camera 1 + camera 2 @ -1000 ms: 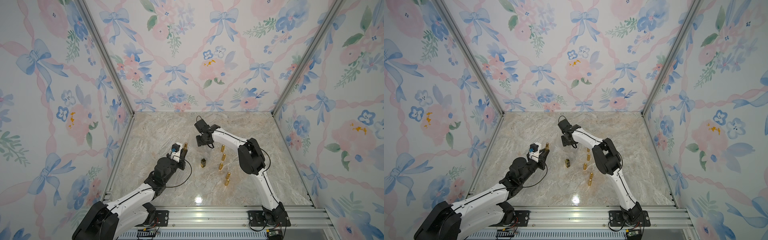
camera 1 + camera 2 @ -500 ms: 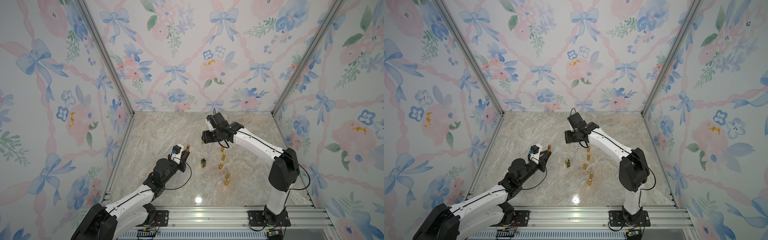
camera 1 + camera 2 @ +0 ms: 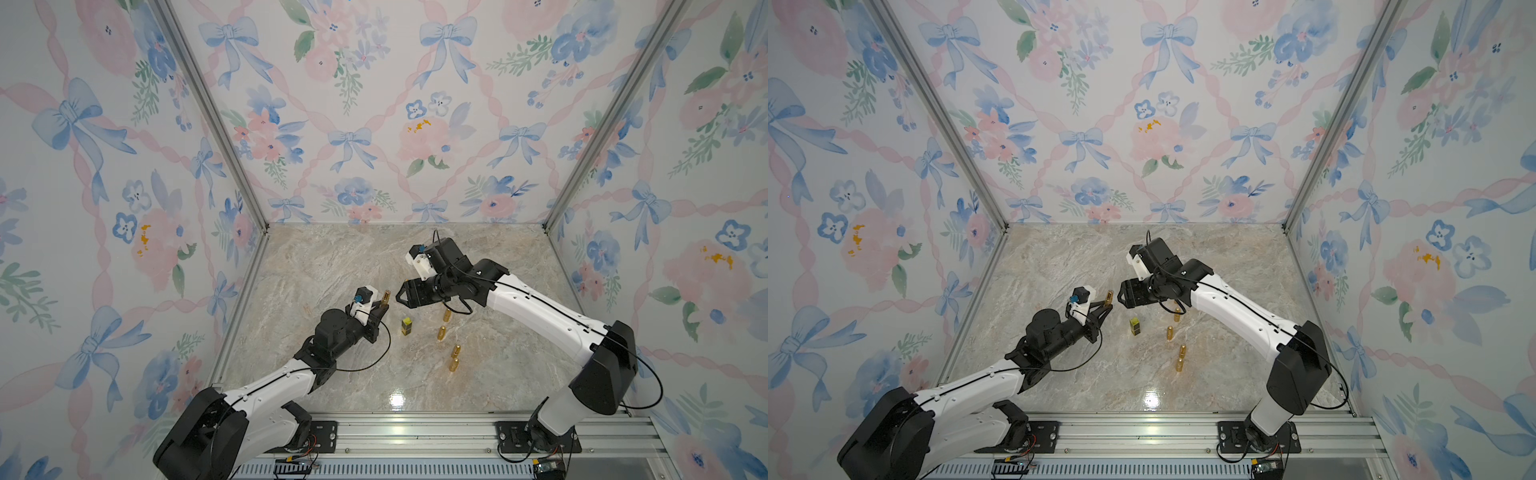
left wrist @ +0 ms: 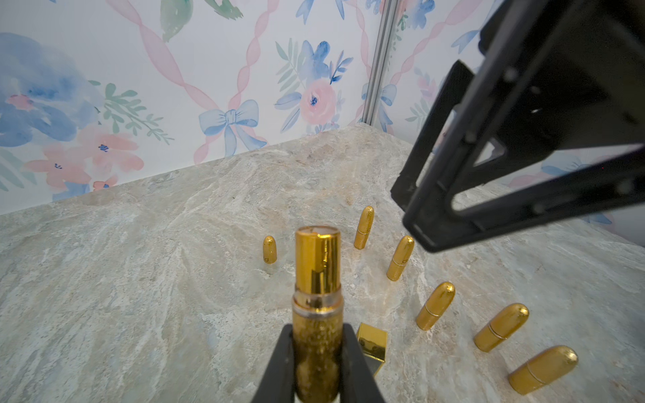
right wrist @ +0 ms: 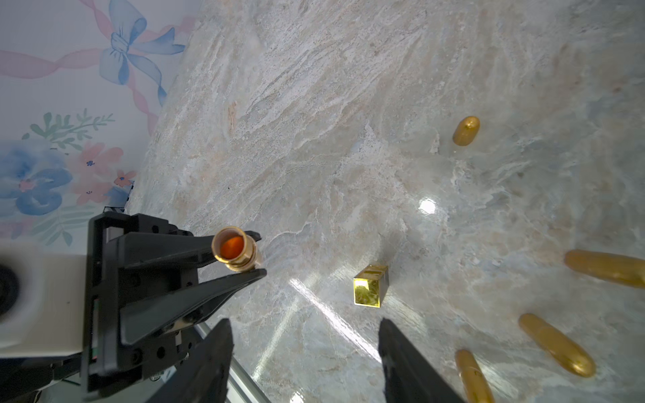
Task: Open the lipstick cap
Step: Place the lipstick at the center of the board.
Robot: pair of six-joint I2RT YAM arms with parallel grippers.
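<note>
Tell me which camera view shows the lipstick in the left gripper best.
Left wrist view: the lipstick shows close and sharp along its length, pinched in the left gripper. The right wrist view shows it end-on, orange inside. Both top views show a tiny gold speck.

lipstick (image 4: 317,314) base cut off by frame edge; white camera housing (image 5: 35,296) blurred.

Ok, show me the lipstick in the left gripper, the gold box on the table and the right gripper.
lipstick (image 4: 317,265), left wrist view, shiny upper tube.
gold box (image 5: 367,291), right wrist view, bright side face.
right gripper (image 5: 304,322), right wrist view, midway between its open fingertips.
</note>
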